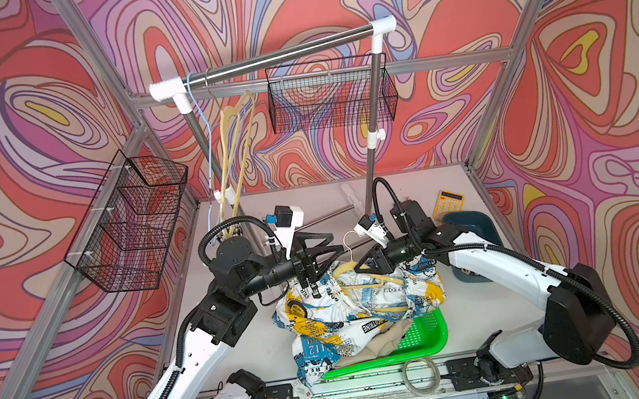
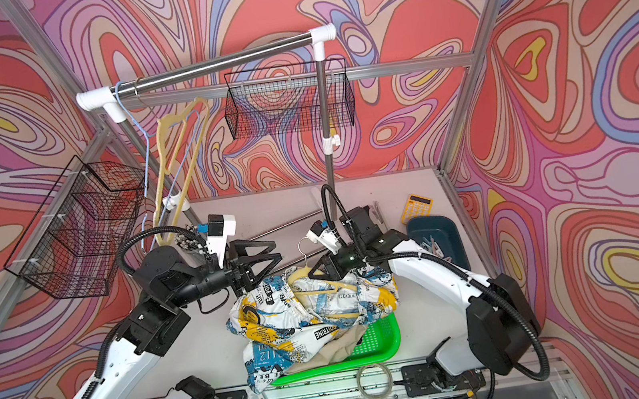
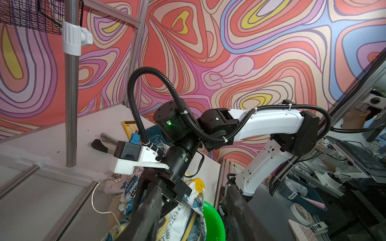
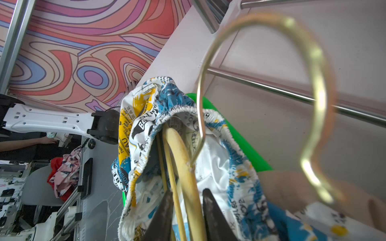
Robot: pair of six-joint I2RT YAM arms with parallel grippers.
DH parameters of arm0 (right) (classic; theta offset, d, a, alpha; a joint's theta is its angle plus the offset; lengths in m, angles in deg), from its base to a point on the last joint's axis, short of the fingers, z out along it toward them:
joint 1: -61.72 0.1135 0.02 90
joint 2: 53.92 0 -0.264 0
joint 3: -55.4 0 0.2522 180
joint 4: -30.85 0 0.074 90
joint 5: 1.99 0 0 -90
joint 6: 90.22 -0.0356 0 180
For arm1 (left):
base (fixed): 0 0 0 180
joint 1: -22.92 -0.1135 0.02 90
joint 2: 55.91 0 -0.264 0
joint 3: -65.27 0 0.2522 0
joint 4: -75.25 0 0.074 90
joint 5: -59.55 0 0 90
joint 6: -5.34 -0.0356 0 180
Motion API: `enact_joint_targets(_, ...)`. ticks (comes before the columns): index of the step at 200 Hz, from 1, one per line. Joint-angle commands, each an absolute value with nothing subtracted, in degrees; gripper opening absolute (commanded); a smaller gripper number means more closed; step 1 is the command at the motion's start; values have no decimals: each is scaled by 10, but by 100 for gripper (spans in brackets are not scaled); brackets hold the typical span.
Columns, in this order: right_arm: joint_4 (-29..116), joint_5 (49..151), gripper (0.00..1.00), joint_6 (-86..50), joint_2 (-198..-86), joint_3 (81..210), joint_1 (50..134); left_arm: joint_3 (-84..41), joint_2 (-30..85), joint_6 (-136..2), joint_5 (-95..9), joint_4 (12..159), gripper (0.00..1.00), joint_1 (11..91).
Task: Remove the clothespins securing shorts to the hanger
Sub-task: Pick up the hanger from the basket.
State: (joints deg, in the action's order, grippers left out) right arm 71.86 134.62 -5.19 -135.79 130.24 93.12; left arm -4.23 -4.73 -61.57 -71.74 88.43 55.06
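Observation:
The printed white, blue and yellow shorts (image 1: 349,310) (image 2: 283,322) lie crumpled on the table, draped on a cream hanger (image 1: 366,284) with a brass hook (image 4: 315,83). My right gripper (image 1: 364,269) (image 4: 188,192) is part open around the hanger's cream bars just below the hook. My left gripper (image 1: 336,244) (image 3: 193,185) hovers open above the shorts' far left edge, holding nothing. Beige shorts (image 1: 366,347) poke out under the printed pair. Several pale clothespins (image 2: 435,245) lie in a dark blue bin (image 2: 439,231). I see no clothespin on the visible folds of the shorts.
A green tray (image 1: 427,333) sits under the front of the shorts. A yellow calculator (image 1: 449,202) lies at the back right. The rack's pole (image 1: 373,172) and base rods (image 1: 324,218) stand just behind both grippers. Spare hangers (image 1: 236,157) hang at the left, by wire baskets (image 1: 132,221).

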Motion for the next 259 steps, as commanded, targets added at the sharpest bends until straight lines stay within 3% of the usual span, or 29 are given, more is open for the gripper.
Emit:
enact_joint_targets(1, 731, 1382, 25, -36, -1362, 1298, 948, -58, -49, -627, -722, 890, 52, 547)
enact_joint_targets(73, 744, 1356, 0, -39, -1305, 1346, 951, -55, -45, -669, -763, 923, 52, 546)
enact_joint_targets(182, 755, 1413, 0, -15, -1201, 1362, 952, -123, 58, -807, -849, 1012, 51, 542)
enact_joint_targets(231, 750, 1408, 0, -19, -1194, 1352, 951, -158, 106, -846, -916, 1072, 38, 544)
enact_joint_targets(259, 751, 1400, 0, -19, -1199, 1353, 952, -163, 110, -869, -935, 1106, 38, 554)
